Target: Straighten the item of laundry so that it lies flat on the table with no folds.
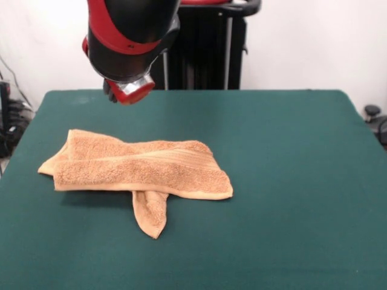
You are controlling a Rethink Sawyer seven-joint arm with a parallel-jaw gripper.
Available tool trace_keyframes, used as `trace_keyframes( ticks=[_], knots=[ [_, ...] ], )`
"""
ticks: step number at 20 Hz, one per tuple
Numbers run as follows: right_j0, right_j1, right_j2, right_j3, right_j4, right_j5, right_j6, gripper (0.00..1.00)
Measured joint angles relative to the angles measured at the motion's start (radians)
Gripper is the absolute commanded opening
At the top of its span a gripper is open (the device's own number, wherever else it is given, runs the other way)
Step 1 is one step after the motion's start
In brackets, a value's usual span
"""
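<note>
A: Nearest to the camera is the bare front part of the green surface [290, 241], and just behind it a narrow flap of the towel [136, 172] that points toward the camera with a rounded tip.

B: And the gripper?

A: The gripper [128, 90] hangs above the far left part of the surface, at the end of the red and black arm [130, 33]. I see a red and silver end and something dark beside it, but I cannot tell if it is released or clenched. It holds nothing that I can see, and it is well apart from the towel.

B: Where does the towel lie?

A: On the surface, left of the middle. It is folded over itself into a long band that runs left to right. The ribbed woven stripe shows on the upper layer, toward the right end. The flap comes out from under the front edge of this band. The left end looks bunched, with a corner sticking out.

B: Anything around it?

A: The surface to the right of it is bare. Behind the surface stands the black pedestal [205, 54] against a white wall.
</note>
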Motion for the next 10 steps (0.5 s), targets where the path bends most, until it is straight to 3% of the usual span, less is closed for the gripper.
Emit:
trace_keyframes(
  ticks=[10],
  knots=[
    [-0.081,0.059,-0.045,-0.227,0.029,0.181,0.004,0.0]
  ],
)
